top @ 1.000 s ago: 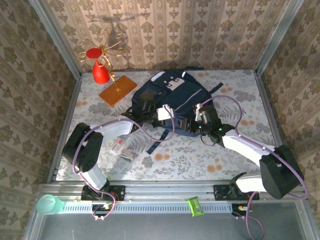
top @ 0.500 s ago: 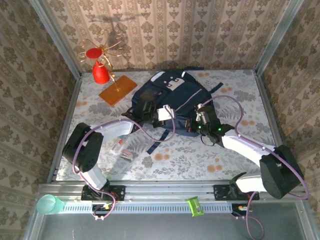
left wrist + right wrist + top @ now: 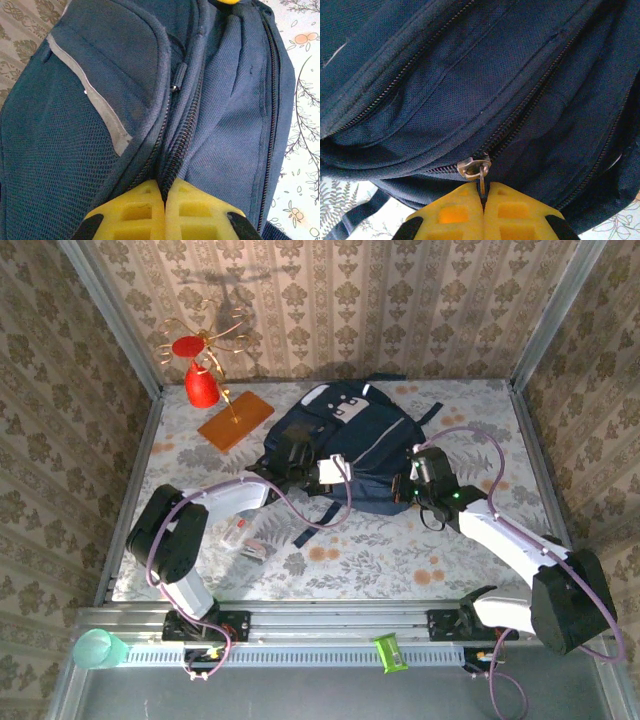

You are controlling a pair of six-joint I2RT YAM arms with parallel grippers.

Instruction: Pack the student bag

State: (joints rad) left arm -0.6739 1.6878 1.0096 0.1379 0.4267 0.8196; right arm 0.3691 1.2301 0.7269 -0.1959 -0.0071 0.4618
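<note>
Large dark navy fabric backpack (image 3: 345,440) is laid on the desk (image 3: 400,550), seam (image 3: 172,150) pinched by left fingers (image 3: 140,210), small metal zip pull (image 3: 475,167) clamped by right fingers (image 3: 455,212); pull may be lost if tugged off-line.

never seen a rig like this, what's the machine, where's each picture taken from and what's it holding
These are two robot arms bolted at the near edge of a table, each ending in yellow two-finger jaws. The wide picture comes from a camera above and behind them; the two close-ups come from cameras on the wrists. On the table lie a navy backpack, a red cone ornament on an orange board and a small clear item. The right jaws are shut on a zip pull. The left jaws are shut on the backpack's fabric beside a zip.
</note>
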